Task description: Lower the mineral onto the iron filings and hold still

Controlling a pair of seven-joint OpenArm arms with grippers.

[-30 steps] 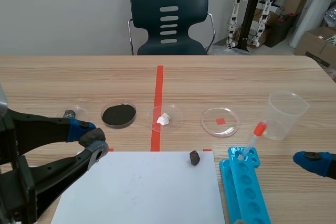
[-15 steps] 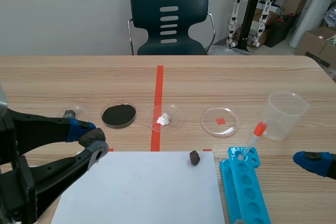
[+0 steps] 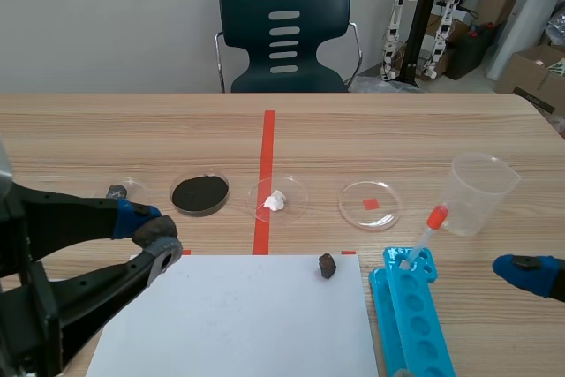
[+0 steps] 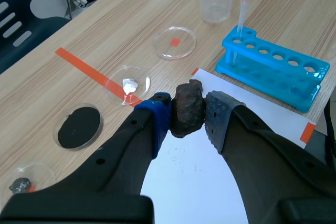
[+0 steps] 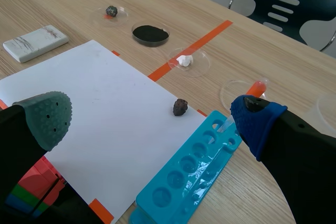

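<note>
Two arms and every item on the table sit exactly as they do in the frames from a second and half a second back, so the only change is that nothing changes. The left gripper (image 4: 189, 115) is clamped on the mineral (image 4: 187, 109), a rough reddish-brown lump pinched between its blue pad and its grey one. It hangs over the white paper sheet (image 3: 238, 315), near that sheet's left edge. The iron filings (image 3: 199, 193), a flat round black patch, lie farther out on the table, ahead of the gripper and off to the side of its blue pad. They are clearly apart from the mineral and not beneath it. The right gripper (image 5: 152, 119) is spread wide and holds nothing, low at the robot's right beside the blue test-tube rack (image 3: 415, 315), in which an orange-bulbed pipette (image 3: 425, 234) stands. A second small dark stone (image 3: 327, 265) rests on the far edge of the paper, apart from both grippers. Judging by this stillness, the grasp is settled but the lowering has not begun. The mineral has yet to be carried over the filings, brought down onto them and kept steady. The pause itself does not count as the hold the task asks for, since the lump is over paper.
</note>
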